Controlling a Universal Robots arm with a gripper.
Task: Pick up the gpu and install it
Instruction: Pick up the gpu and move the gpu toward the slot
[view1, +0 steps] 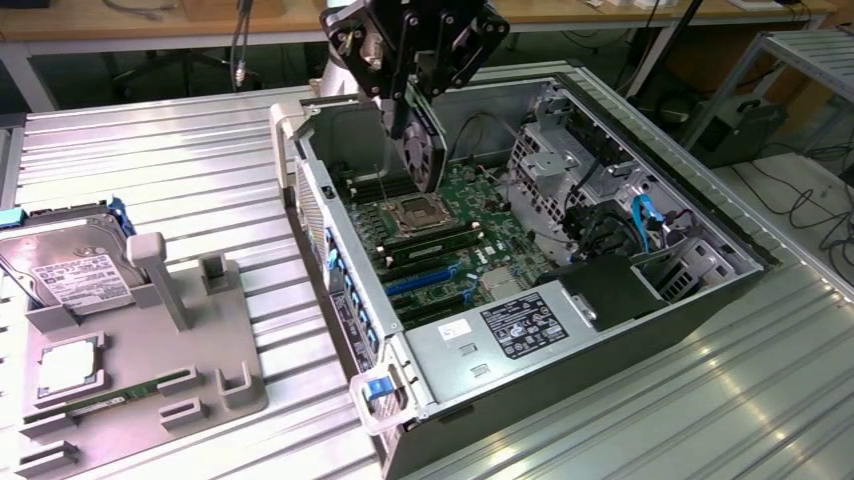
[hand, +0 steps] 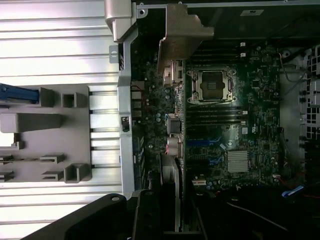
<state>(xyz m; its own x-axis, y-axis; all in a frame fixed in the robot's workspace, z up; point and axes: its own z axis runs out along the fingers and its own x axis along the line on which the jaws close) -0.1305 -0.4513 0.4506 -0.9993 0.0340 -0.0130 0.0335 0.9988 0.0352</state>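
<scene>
End effector (view1: 407, 95) pinches the gpu (view1: 424, 150), which hangs edge-down beneath it over the open computer case (view1: 324, 235). Pickup looks done; the card is not yet seated in the motherboard (view1: 447, 245) below.

Ribbed metal table (view1: 174, 150): grey parts holder (view1: 200, 340) lies at the exterior view's left, and an open computer case (view1: 534, 400) lies near it, at the right.

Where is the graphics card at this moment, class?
In the exterior view, the graphics card hangs upright, held by the gripper, above the open computer case and close to the processor socket.
</scene>
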